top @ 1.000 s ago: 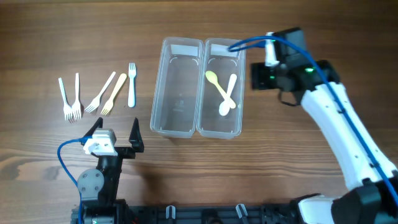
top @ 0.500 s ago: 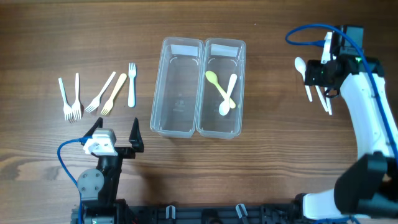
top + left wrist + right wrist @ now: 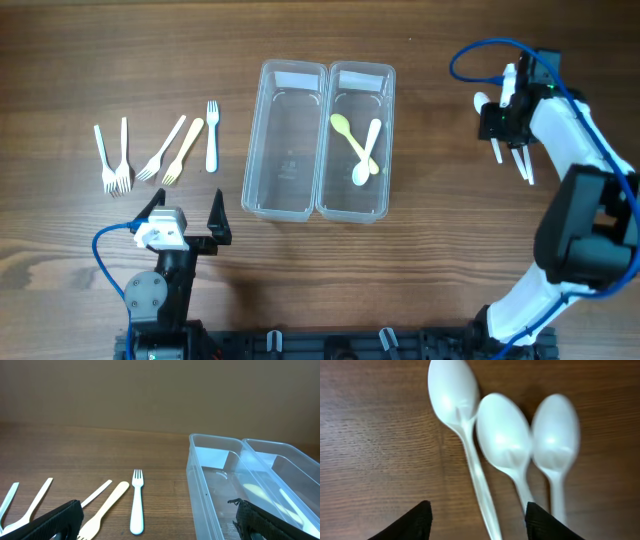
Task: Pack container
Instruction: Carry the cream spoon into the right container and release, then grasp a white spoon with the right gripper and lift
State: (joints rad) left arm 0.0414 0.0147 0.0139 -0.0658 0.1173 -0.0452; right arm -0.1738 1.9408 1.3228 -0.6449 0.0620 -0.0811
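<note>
- Wood-grain table [image 3: 60,60] runs the whole width, with nothing on it but cutlery, two tubs and the arms.
- Five forks [image 3: 160,150] lie in a loose fan well ahead of the left gripper [image 3: 184,212] and a little to its left, none of them touched.
- That gripper is held high at the near edge with its jaws spread wide and nothing between them.
- Ahead of it and to its right stands the empty tub [image 3: 285,120], with the second tub [image 3: 345,195] touching its far side.
- Inside the second tub a yellow spoon [image 3: 343,125] and a white spoon [image 3: 367,160] lie crossed.
- Well off to the right, the right gripper [image 3: 479,517] hangs over the three loose spoons [image 3: 502,440], jaws wide and empty.
- The spoon bowls lie just ahead of its fingertips; the left spoon's handle runs straight between the jaws, and the other two handles run toward the right fingertip [image 3: 545,522].
- My worry is a double pick, because the handles lie so close that closing here could pinch two at once.
- The right finger could also come down on a neighbouring handle and flick that spoon away.
- These handles are thin and lie flat on the wood, so the fingers could skate over one and close on nothing.
</note>
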